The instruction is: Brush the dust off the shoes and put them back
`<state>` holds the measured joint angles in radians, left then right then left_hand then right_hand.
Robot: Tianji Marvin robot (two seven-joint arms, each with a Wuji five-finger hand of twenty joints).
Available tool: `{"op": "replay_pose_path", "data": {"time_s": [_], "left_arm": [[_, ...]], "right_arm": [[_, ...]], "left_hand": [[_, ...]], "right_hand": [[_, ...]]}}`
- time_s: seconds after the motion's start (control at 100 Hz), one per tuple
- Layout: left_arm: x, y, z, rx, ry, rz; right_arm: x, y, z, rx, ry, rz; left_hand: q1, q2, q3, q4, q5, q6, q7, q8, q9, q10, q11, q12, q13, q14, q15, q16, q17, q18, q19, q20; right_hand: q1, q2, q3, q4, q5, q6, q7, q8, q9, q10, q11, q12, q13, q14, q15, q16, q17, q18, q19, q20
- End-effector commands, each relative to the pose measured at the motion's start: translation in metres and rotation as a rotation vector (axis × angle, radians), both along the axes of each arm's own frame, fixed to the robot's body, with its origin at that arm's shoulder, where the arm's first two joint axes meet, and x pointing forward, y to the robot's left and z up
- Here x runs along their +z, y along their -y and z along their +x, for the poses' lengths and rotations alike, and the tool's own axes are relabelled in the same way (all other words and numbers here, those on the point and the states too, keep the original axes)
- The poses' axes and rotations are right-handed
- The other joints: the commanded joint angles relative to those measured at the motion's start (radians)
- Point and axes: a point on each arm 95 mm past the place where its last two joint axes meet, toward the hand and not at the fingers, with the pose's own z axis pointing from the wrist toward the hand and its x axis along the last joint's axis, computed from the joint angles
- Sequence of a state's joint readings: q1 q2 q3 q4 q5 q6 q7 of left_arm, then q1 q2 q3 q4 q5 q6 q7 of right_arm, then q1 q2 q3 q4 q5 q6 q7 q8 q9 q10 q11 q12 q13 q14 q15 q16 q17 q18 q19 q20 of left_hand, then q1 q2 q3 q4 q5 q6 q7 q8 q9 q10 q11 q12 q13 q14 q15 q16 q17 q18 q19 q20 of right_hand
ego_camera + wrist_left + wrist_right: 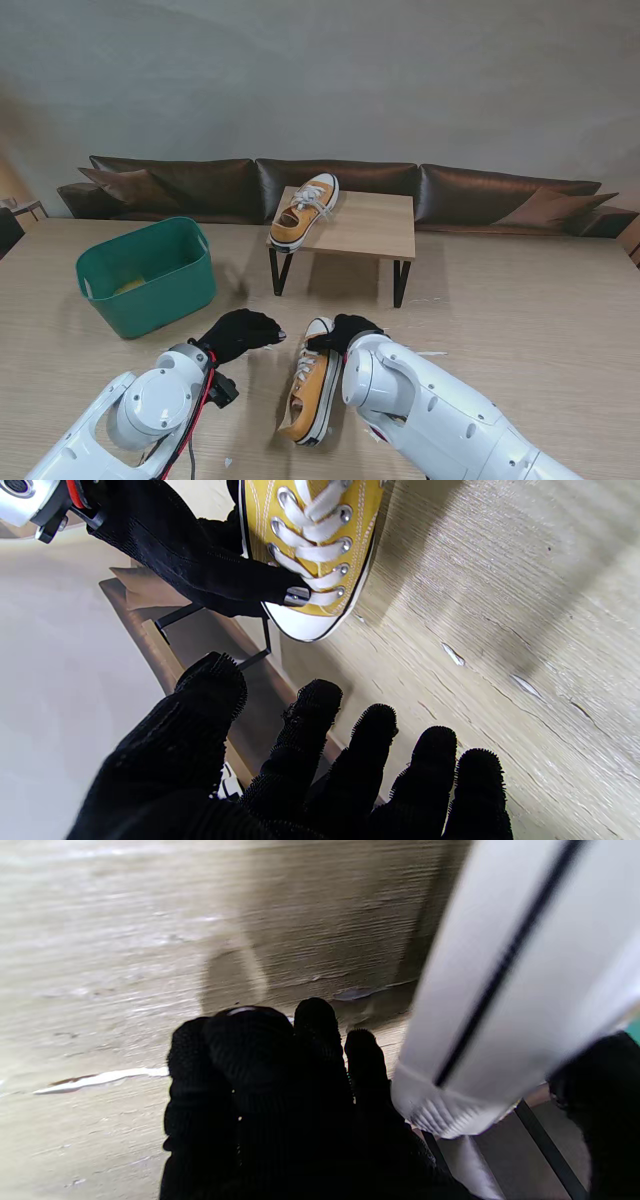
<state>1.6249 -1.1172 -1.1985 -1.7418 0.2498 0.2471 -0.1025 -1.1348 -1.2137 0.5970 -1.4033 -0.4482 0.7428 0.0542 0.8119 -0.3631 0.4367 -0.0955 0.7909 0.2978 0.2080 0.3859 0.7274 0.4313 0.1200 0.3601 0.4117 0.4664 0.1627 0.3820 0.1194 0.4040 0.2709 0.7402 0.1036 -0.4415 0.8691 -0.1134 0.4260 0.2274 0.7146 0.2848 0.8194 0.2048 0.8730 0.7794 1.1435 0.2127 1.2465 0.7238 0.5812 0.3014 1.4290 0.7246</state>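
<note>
- Glossy white arm shells, rounded joint housings w/ circular caps.
- Black knit gloves on left hand (238,333) & right hand (347,331); fuzzy nap at fingertips (320,695).
- Red & black cables behind left wrist.
- Metal thumb tip on right hand.

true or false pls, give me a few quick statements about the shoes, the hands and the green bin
1. The right hand holds a yellow shoe near the toe. True.
2. The left hand grips a brush. False: its fingers are spread and it holds nothing.
3. A second yellow shoe sits on the small wooden stand. True.
4. The green bin is on the robot's right. False: it is on the left.
5. Both shoes are inside the bin. False: neither shoe is in it.
</note>
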Motion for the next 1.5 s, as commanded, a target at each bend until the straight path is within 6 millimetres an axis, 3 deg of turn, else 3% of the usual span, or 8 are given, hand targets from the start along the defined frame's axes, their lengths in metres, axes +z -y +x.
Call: {"op": "replay_pose_path", "data": {"time_s": [0.0, 0.19, 0.39, 0.58, 0.6, 0.63, 1.0, 1.49], "left_arm": [[-0.002, 0.002, -0.001, -0.017, -0.016, -0.006], [-0.003, 0.003, 0.0, -0.018, -0.019, -0.014], [-0.004, 0.004, 0.0, -0.018, -0.026, -0.013], [-0.004, 0.004, 0.0, -0.011, -0.027, -0.014], [-0.004, 0.005, 0.0, -0.011, -0.026, -0.014], [-0.005, 0.005, 0.0, -0.011, -0.025, -0.013], [-0.005, 0.005, 0.004, -0.018, -0.022, -0.008], [-0.006, 0.003, 0.005, -0.015, 0.008, 0.008]], "right_arm": [[-0.003, 0.008, -0.001, 0.011, -0.027, -0.004], [-0.004, 0.012, -0.001, 0.025, -0.042, 0.03], [-0.009, 0.013, -0.001, 0.046, -0.03, -0.016], [-0.008, 0.013, -0.001, 0.038, -0.028, -0.028], [-0.007, 0.014, -0.001, 0.038, -0.026, -0.031], [-0.007, 0.014, -0.001, 0.036, -0.022, -0.034], [-0.002, 0.017, 0.0, 0.004, 0.003, 0.01], [0.042, 0.027, -0.013, -0.075, 0.167, 0.21]], "left_hand": [[0.026, 0.036, -0.021, 0.027, 0.027, 0.004, 0.0, 0.008, 0.029, 0.013, 0.0, 0.013, -0.01, 0.02, -0.012, 0.013, -0.011, 0.007, -0.027, 0.019], [0.029, 0.04, -0.028, 0.029, 0.036, 0.008, 0.004, 0.012, 0.034, 0.017, 0.002, 0.02, -0.009, 0.023, -0.011, 0.015, -0.011, 0.008, -0.027, 0.02], [0.03, 0.046, -0.033, 0.029, 0.044, 0.013, 0.007, 0.016, 0.035, 0.017, 0.001, 0.022, -0.008, 0.022, -0.01, 0.017, -0.013, 0.007, -0.028, 0.021], [0.034, 0.046, -0.04, 0.03, 0.039, 0.008, 0.005, 0.018, 0.03, 0.014, -0.002, 0.023, -0.012, 0.022, -0.014, 0.017, -0.014, 0.007, -0.029, 0.022], [0.034, 0.046, -0.04, 0.03, 0.038, 0.006, 0.004, 0.018, 0.029, 0.011, -0.002, 0.022, -0.012, 0.023, -0.014, 0.017, -0.014, 0.006, -0.029, 0.022], [0.034, 0.046, -0.042, 0.03, 0.038, 0.004, 0.003, 0.018, 0.027, 0.007, -0.003, 0.021, -0.012, 0.023, -0.014, 0.017, -0.014, 0.006, -0.029, 0.022], [0.037, 0.045, -0.047, 0.031, 0.027, -0.006, -0.002, 0.017, 0.022, -0.005, -0.006, 0.014, -0.016, 0.021, -0.019, 0.016, -0.02, 0.003, -0.031, 0.023], [0.036, 0.029, -0.053, 0.031, -0.006, -0.032, -0.018, 0.009, -0.001, -0.026, -0.013, 0.006, -0.034, 0.018, -0.029, 0.014, -0.029, -0.004, -0.035, 0.023]], "right_hand": [[0.049, 0.019, 0.055, 0.025, 0.038, -0.027, 0.011, 0.062, 0.005, -0.028, 0.024, -0.01, 0.019, -0.016, 0.014, 0.003, -0.037, -0.026, 0.017, 0.036], [0.078, -0.015, 0.087, 0.02, 0.11, -0.032, 0.01, 0.115, 0.04, -0.033, 0.028, -0.009, 0.052, -0.025, 0.015, 0.0, -0.005, -0.021, 0.024, 0.035], [0.075, -0.01, 0.1, 0.016, 0.062, -0.028, -0.041, 0.113, 0.036, -0.041, 0.023, -0.011, 0.055, -0.037, 0.004, -0.004, -0.004, -0.026, 0.021, 0.032], [0.068, -0.002, 0.092, 0.016, -0.04, 0.012, -0.091, 0.073, 0.017, -0.033, 0.005, -0.02, 0.043, -0.025, -0.004, -0.004, -0.011, -0.022, 0.014, 0.029], [0.069, 0.0, 0.085, 0.021, -0.055, 0.016, -0.053, -0.004, 0.016, -0.034, 0.003, -0.03, 0.043, -0.027, -0.007, -0.001, -0.012, -0.023, 0.013, 0.028], [0.066, 0.0, 0.081, 0.021, -0.077, 0.023, -0.046, -0.029, 0.013, -0.033, -0.002, -0.035, 0.04, -0.025, -0.01, -0.001, -0.016, -0.024, 0.011, 0.027], [0.051, 0.01, 0.061, 0.02, -0.098, -0.001, -0.027, -0.045, -0.01, -0.037, -0.023, -0.05, 0.006, -0.014, -0.05, -0.012, -0.039, -0.02, -0.008, 0.022], [0.061, 0.004, 0.022, 0.029, -0.04, -0.133, -0.052, -0.022, -0.137, -0.021, -0.221, -0.214, -0.226, 0.059, -0.482, -0.139, -0.187, 0.037, -0.236, -0.053]]}}
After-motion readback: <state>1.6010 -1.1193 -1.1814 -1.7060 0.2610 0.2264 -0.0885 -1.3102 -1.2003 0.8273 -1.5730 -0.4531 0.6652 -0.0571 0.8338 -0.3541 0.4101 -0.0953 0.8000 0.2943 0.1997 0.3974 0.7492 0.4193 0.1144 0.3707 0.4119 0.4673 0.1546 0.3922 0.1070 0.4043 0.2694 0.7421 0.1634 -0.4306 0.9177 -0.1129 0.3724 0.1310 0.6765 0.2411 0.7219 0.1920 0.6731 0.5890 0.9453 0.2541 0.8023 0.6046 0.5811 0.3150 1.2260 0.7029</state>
